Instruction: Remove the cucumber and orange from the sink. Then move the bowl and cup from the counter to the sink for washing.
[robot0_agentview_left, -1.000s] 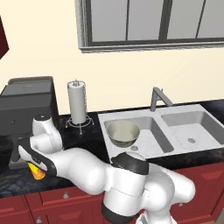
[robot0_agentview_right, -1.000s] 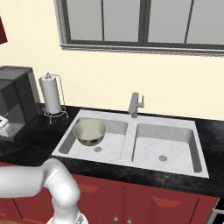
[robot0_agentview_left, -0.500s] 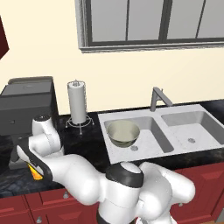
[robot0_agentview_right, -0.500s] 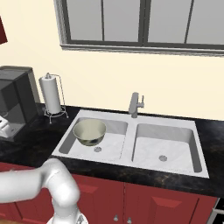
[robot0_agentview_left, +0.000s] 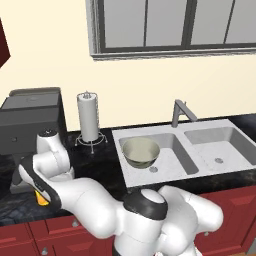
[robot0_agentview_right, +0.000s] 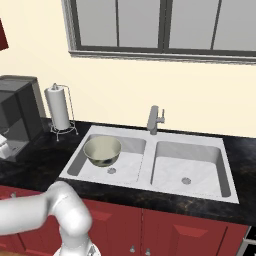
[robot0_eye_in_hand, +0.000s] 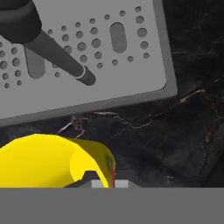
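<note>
1. The jaws (robot0_eye_in_hand: 106, 183) are closing on the rim wall of the small yellow cup with a red patch (robot0_eye_in_hand: 52, 161), which is sitting right at them at the bottom of the hand view; the log-free look of that view shows the cup wall caught between the two small tips.
2. In the left base view the cup (robot0_agentview_left: 42, 198) is peeking out orange-yellow just under the white arm, on the glossy black speckled stone counter (robot0_agentview_left: 102, 167).
3. Just beyond the jaws a grey perforated metal tray (robot0_eye_in_hand: 100, 52) is lying on the counter, with a dark spout-like rod (robot0_eye_in_hand: 61, 61) hanging over it; this belongs to the dark grey coffee machine (robot0_agentview_left: 32, 120) standing close behind the cup.
4. Farther off to the side, a white paper-towel roll on a wire stand (robot0_agentview_left: 88, 117) is standing near the wall.
5. Well apart from the jaws, the large pale greenish-beige bowl (robot0_agentview_right: 102, 151) is sitting in the left basin of the light-grey marbled double sink (robot0_agentview_right: 200, 187), beside its drain.
6. A grey metal faucet (robot0_agentview_right: 154, 120) is rising behind the divider.
</note>
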